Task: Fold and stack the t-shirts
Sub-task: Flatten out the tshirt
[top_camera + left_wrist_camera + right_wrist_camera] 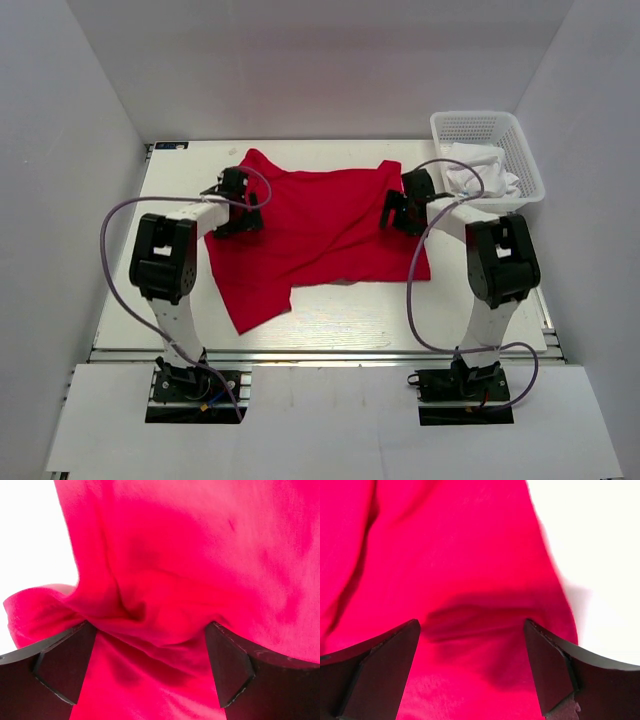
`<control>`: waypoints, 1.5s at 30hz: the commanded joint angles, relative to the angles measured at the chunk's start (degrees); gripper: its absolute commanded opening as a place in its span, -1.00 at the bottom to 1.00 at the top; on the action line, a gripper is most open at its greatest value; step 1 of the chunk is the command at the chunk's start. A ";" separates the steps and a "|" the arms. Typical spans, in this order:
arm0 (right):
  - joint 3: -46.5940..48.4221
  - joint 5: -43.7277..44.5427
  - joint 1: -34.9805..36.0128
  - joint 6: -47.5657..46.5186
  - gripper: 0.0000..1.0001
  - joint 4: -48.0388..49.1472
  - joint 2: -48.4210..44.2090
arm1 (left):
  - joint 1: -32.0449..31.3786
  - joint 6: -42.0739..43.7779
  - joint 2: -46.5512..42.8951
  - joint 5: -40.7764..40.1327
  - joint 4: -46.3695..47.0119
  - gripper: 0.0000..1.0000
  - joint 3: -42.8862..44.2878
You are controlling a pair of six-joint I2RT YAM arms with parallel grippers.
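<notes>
A bright red t-shirt [320,225] lies spread and rumpled on the white table. My left gripper [238,205] is down on its left edge, jaws open, with a raised fold of red fabric [150,625] between the fingers [65,665]. My right gripper [402,208] is down on the shirt's right side, jaws open, with red cloth [470,645] bunched between its fingers [550,670]. The shirt's right edge shows against the table in the right wrist view.
A white mesh basket [490,125] holding white cloth [480,172] stands at the back right. Grey walls enclose the table [340,320] on three sides. The arms' cables loop beside each arm.
</notes>
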 commanded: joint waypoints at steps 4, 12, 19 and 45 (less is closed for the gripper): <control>10.00 7.29 -3.35 -2.25 0.81 -4.70 8.22 | 3.57 2.19 10.82 2.76 -2.82 1.00 12.16; 18.18 -1.49 -2.56 -14.37 0.81 -2.33 4.98 | 2.35 8.88 7.24 7.85 -2.83 1.00 21.59; 9.16 -3.52 -1.68 -14.73 0.81 2.15 -8.09 | 2.34 7.31 -10.24 10.23 -2.30 1.00 8.87; -16.79 8.34 -2.39 -3.39 0.81 5.33 -30.18 | -15.24 -12.04 -23.27 0.83 -14.96 0.23 -21.22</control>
